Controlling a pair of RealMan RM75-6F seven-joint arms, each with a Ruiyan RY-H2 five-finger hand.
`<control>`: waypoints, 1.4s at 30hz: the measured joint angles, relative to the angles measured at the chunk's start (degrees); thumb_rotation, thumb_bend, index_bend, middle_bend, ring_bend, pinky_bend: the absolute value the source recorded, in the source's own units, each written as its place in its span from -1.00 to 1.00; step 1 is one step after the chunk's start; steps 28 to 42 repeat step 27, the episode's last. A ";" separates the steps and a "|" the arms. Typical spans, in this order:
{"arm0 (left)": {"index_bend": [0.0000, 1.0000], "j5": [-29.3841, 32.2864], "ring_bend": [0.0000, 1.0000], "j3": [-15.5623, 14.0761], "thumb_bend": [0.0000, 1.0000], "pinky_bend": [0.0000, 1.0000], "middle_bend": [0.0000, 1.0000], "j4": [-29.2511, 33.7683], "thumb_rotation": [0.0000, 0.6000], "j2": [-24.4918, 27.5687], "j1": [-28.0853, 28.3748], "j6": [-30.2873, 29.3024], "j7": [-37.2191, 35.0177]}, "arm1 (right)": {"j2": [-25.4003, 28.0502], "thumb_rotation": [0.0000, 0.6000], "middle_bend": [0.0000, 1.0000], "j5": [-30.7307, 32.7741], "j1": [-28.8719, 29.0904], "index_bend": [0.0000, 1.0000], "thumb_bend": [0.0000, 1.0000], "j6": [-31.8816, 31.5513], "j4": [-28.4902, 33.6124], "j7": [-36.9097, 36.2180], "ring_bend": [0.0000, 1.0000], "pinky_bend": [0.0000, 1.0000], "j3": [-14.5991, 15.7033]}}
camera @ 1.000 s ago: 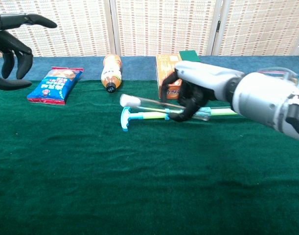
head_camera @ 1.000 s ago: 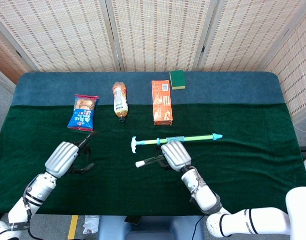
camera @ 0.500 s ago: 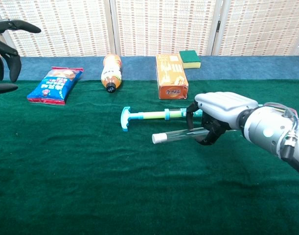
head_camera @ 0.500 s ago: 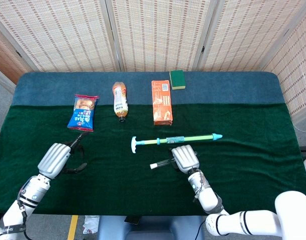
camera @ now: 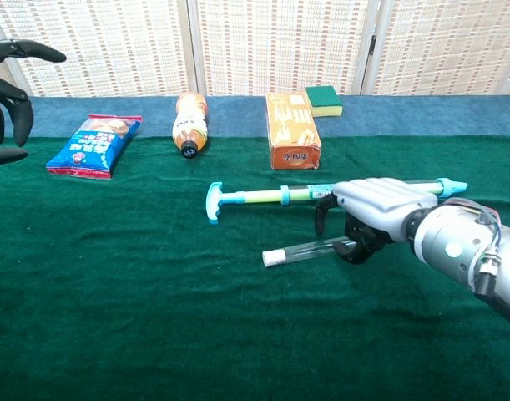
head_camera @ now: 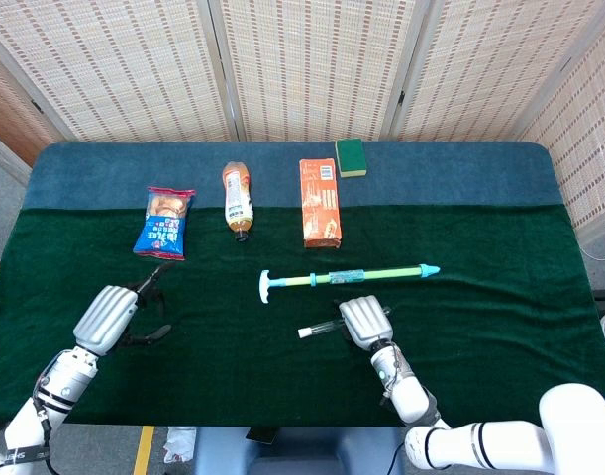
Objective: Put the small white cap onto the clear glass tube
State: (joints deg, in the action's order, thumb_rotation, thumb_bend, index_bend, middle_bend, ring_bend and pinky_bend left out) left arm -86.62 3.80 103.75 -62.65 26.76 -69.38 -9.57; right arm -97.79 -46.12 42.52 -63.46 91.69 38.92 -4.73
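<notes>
The clear glass tube [camera: 315, 246] lies nearly level, low over the green cloth, with the small white cap [camera: 272, 257] on its left end. My right hand [camera: 376, 221] curls its fingers around the tube's right end and holds it. From the head view, the tube [head_camera: 325, 327] and cap [head_camera: 304, 332] stick out to the left of my right hand [head_camera: 364, 322]. My left hand [head_camera: 109, 317] hovers at the table's near left with fingers spread and nothing in it; the chest view shows the left hand [camera: 8, 83] at the far left edge.
A long green and teal pump rod [camera: 321, 194] lies just behind the tube. Further back are a blue snack bag [head_camera: 165, 222], an orange bottle [head_camera: 238, 200], an orange box [head_camera: 320, 201] and a green sponge [head_camera: 352, 156].
My right hand has dropped and drawn nearer to the table's front edge, carrying the capped tube down close to the cloth. My left hand has shifted left and slightly toward the front.
</notes>
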 measured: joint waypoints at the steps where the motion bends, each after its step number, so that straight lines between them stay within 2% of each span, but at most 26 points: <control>1: -1.00 -0.05 -0.12 0.04 -0.35 0.03 0.18 -0.14 1.00 0.03 -0.09 -0.16 -0.22 | 0.25 1.00 0.99 0.08 -0.07 -0.50 -0.01 0.25 0.23 -0.19 1.00 1.00 -0.11; 7: -1.00 1.17 -0.12 0.35 -0.35 0.01 0.17 -0.97 1.00 0.92 -1.07 -0.92 -1.31 | 4.01 1.00 0.93 -2.66 -1.23 -0.56 -0.01 -0.63 4.56 -3.36 1.00 1.00 -1.17; 10: -0.98 2.95 -0.15 0.48 -0.35 -0.06 0.15 -1.61 1.00 1.74 -1.83 -1.13 -1.42 | 8.34 1.00 0.77 -5.66 -2.48 -0.54 -0.01 -2.27 8.02 -5.07 1.00 1.00 -1.41; 12: -0.87 4.64 -0.20 0.63 -0.35 -0.14 0.11 -2.31 1.00 2.18 -2.69 -1.64 -1.17 | 12.11 1.00 0.56 -8.11 -3.70 -0.53 -0.01 -3.61 10.47 -6.55 0.93 0.98 -1.36; 13: -0.81 5.28 -0.26 0.69 -0.34 -0.21 0.08 -2.62 1.00 2.28 -3.05 -1.98 -0.77 | 13.87 1.00 0.37 -9.20 -4.30 -0.59 -0.01 -4.10 11.52 -7.36 0.79 0.87 -1.25; 15: -0.78 6.39 -0.35 0.79 -0.34 -0.36 0.01 -3.41 1.00 2.32 -3.99 -3.28 1.80 | 18.37 1.00 -0.02 -11.60 -5.70 -0.69 -0.01 -4.50 13.93 -10.08 0.35 0.45 -0.69; 17: -0.75 7.14 -0.42 0.83 -0.34 -0.47 -0.06 -3.78 1.00 2.27 -4.80 -4.49 4.19 | 22.60 1.00 -0.40 -13.97 -7.07 -0.76 -0.01 -4.48 15.60 -13.35 -0.18 -0.13 0.03; 19: -0.73 8.50 -0.49 0.81 -0.34 -0.53 -0.14 -4.04 1.00 2.26 -6.49 -6.71 7.70 | 27.72 1.00 -0.68 -17.68 -8.93 -0.81 -0.01 -4.59 16.79 -17.13 -0.57 -0.60 1.31; 20: -0.72 9.10 -0.53 0.76 -0.34 -0.56 -0.18 -4.09 1.00 2.30 -7.36 -7.70 8.99 | 29.77 1.00 -0.80 -19.48 -9.88 -0.84 -0.01 -4.79 17.09 -18.72 -0.73 -0.78 1.95; 22: -0.72 10.08 -0.59 0.61 -0.34 -0.60 -0.24 -4.27 1.00 2.33 -9.14 -9.75 11.56 | 33.83 1.00 -0.94 -23.78 -12.26 -0.91 -0.01 -5.56 17.45 -22.73 -0.95 -0.96 3.63; 27: -0.71 10.22 -0.70 -0.06 -0.34 -0.63 -0.35 -4.49 1.00 1.40 -12.12 -14.24 17.09 | 38.94 1.00 -0.98 -31.86 -18.23 -0.94 -0.01 -9.50 16.34 -33.20 -1.00 -1.00 6.97; 42: -0.71 10.22 -0.70 -0.06 -0.34 -0.63 -0.35 -4.49 1.00 1.40 -12.12 -14.24 17.09 | 38.94 1.00 -0.98 -31.86 -18.23 -0.94 -0.01 -9.50 16.34 -33.20 -1.00 -1.00 6.97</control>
